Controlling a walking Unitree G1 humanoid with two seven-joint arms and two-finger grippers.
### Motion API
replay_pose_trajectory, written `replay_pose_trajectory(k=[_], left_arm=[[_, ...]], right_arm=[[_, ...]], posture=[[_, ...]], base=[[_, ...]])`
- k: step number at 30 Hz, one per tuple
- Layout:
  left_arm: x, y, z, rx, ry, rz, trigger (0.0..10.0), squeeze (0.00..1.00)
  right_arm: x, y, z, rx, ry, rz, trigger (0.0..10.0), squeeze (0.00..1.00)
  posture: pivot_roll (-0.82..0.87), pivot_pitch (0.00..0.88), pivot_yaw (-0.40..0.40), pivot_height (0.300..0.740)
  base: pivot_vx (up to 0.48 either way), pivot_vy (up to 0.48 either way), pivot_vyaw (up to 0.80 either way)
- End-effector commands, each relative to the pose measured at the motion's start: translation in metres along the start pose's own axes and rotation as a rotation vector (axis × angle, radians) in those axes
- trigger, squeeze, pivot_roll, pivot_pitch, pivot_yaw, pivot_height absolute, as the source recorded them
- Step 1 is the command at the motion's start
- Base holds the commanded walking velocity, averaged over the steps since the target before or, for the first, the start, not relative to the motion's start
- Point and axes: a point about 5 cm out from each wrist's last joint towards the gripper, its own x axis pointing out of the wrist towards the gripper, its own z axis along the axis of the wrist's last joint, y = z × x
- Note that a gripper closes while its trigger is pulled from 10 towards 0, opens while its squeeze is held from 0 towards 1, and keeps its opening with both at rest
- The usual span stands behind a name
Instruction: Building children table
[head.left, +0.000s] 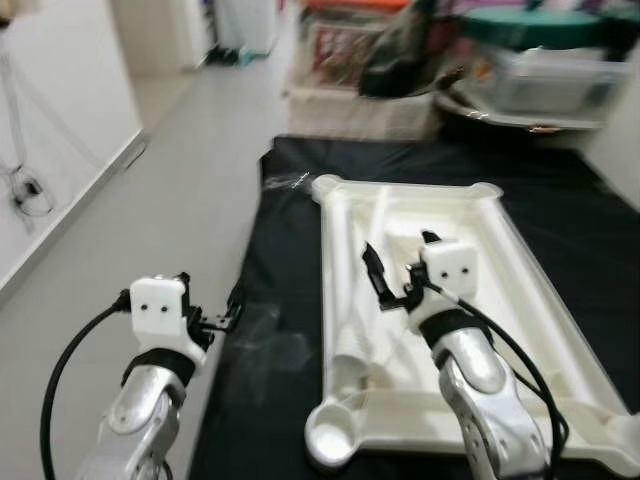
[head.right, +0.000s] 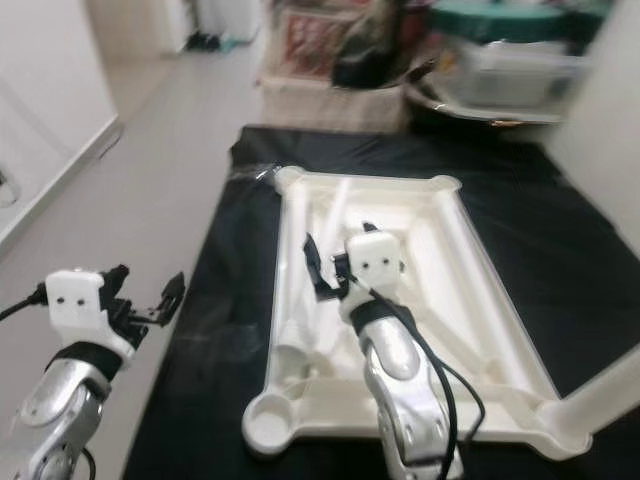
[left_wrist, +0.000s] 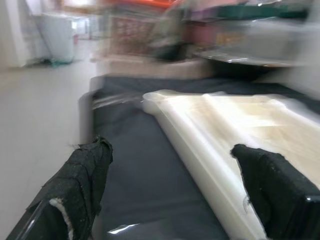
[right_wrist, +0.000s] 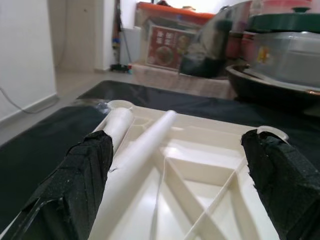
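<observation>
The white plastic tabletop lies upside down on a black mat on a table. Loose white table legs lie inside it along its left side, one of them straight ahead in the right wrist view. Another white leg juts out at the near right corner. The near left corner has a round socket. My right gripper hovers open over the ribbed underside, holding nothing. My left gripper is open over the mat's left edge, just left of the tabletop.
Cardboard boxes and plastic storage containers crowd the far end of the mat. Grey floor runs along the left to a white wall, where a cable hangs.
</observation>
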Motion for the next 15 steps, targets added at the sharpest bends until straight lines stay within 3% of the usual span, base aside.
replay_pose_trajectory(k=[1,5,11,12,15], left_arm=[[-0.004,0.01,-0.007,0.021,0.038,0.048,10.0,0.0],[-0.003,0.01,-0.009,0.023,0.047,0.054,10.0,0.0],[-0.001,0.013,-0.011,0.042,0.056,0.08,10.0,0.0],[-0.002,0.026,-0.015,0.101,0.077,0.19,10.0,0.0],[-0.002,0.034,-0.016,0.105,0.086,0.248,10.0,0.0]], right_arm=[[0.0,0.011,0.003,0.032,-0.001,0.043,10.0,0.0],[0.001,0.017,0.0,0.055,0.082,0.072,10.0,0.0],[0.013,0.025,0.015,0.154,0.121,0.122,10.0,0.0],[0.023,0.028,0.012,0.213,0.206,0.169,10.0,0.0],[0.026,0.028,0.01,0.23,0.23,0.182,10.0,0.0]], posture=[[0.12,0.0,-0.073,0.74],[0.11,0.0,-0.071,0.74],[0.1,0.0,-0.057,0.74],[0.11,0.0,-0.065,0.74],[0.11,0.0,-0.07,0.74]], base=[[0.0,0.0,0.0],[0.0,0.0,0.0],[0.0,0.0,0.0],[0.0,0.0,0.0],[0.0,0.0,0.0]])
